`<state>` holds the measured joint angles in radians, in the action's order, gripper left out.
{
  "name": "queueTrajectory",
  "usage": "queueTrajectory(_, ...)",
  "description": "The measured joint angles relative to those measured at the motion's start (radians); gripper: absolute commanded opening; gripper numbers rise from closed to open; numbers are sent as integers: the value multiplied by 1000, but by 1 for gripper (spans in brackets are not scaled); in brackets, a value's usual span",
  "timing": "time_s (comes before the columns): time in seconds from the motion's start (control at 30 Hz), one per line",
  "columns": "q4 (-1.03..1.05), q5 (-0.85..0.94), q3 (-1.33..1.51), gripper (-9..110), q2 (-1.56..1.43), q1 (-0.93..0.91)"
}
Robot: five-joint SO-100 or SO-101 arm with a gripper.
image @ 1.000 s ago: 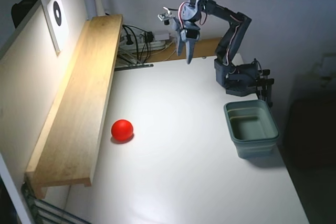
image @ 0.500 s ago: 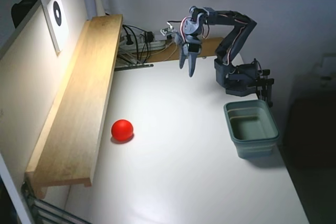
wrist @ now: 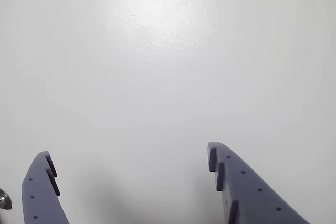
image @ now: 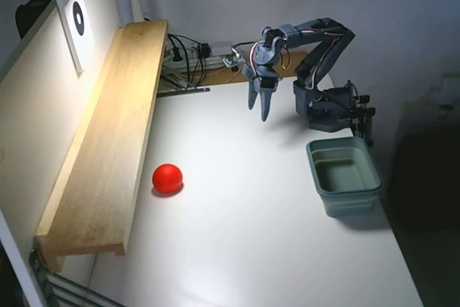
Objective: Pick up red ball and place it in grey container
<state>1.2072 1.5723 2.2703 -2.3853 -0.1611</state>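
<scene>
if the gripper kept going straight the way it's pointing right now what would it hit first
Probably the bare white table. The gripper points down with its jaws open, and the wrist view shows only tabletop ahead. The red ball and grey container lie well off that line.

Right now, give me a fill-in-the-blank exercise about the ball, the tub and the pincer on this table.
1. The smooth red ball rests on the white table beside the long ____ shelf.
2. The rectangular grey-green plastic tub holds ____.
3. The blue two-finger pincer has its jaws ____.

Missing words: wooden; nothing; open
</scene>
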Motion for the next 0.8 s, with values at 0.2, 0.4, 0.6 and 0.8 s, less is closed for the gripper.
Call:
queueTrajectory(0.2,-43,0,37,38,-3,0)
queueTrajectory(0.4,-132,0,38,38,-3,0)
queueTrajectory(0.6,-219,0,38,38,-3,0)
queueTrajectory(0.8,-233,0,38,38,-3,0)
